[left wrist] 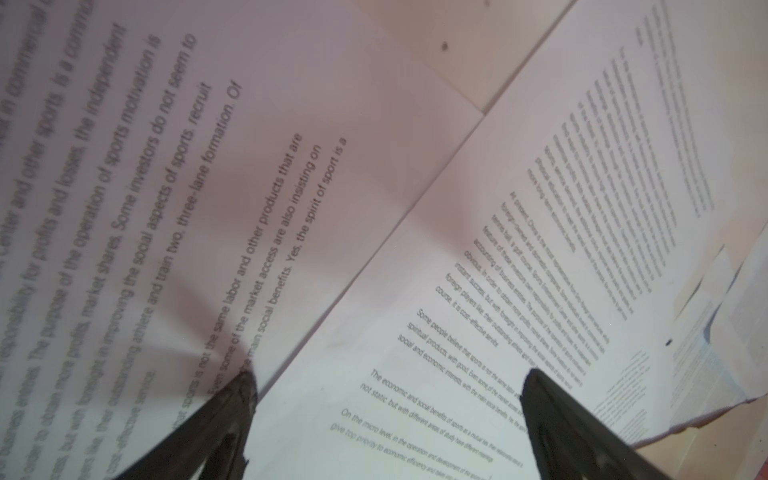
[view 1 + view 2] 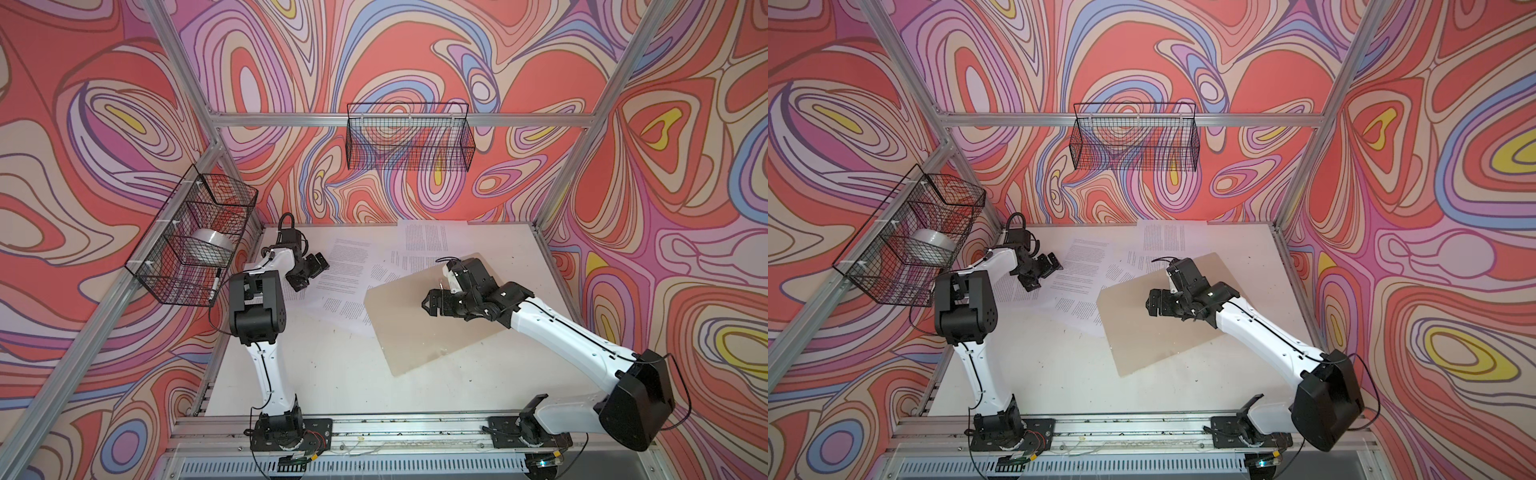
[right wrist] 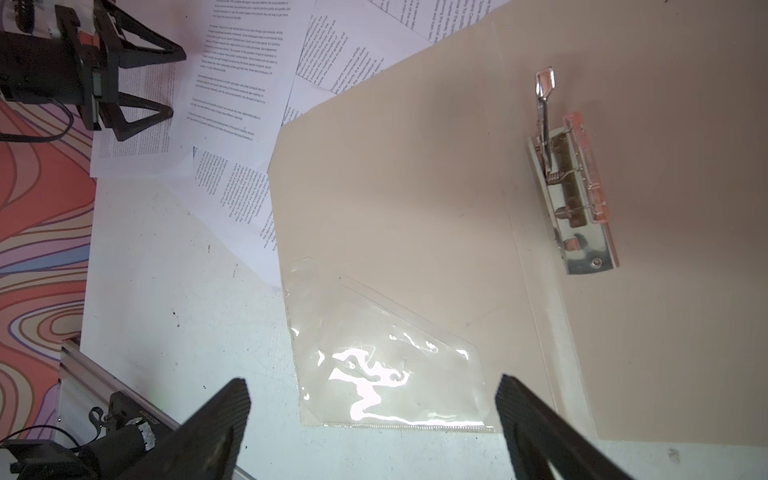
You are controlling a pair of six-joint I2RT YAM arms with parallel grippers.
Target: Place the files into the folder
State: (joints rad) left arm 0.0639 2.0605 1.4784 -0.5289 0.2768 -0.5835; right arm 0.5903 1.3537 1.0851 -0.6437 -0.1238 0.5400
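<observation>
Right gripper (image 3: 372, 384): jaws spread wide, nothing between them, poised above the near corner of the folder (image 3: 415, 187). Folder: tan card, lying open and flat on the table (image 3: 166, 311), inner face up; clear plastic pocket (image 3: 386, 365) at that corner, metal clip (image 3: 573, 195) by the spine with its lever (image 3: 544, 89) raised. Left gripper (image 1: 388, 374): jaws likewise wide, holding nothing, low over the files (image 1: 498, 208); whether a fingertip (image 1: 237, 395) touches paper cannot be told. Files: white printed sheets, none yet in the folder, scattered and overlapping on the table beside the folder's left and far edges, at least one tucked partly beneath its edge, one at the table's far edge. Hazards, as judged: sheets lie flat and thin, so a pinch may miss or crumple; overlap means one pulled sheet could drag its neighbours; the tucked sheet could shift the folder as it comes out; the raised lever could snag an incoming page. Containers: wire basket (image 2: 174, 282) on the left wall, holding a pale roll (image 2: 210, 245), seemingly tape, and a marker (image 2: 215, 284); second wire basket (image 2: 407, 153) on the back wall, nothing visible inside
</observation>
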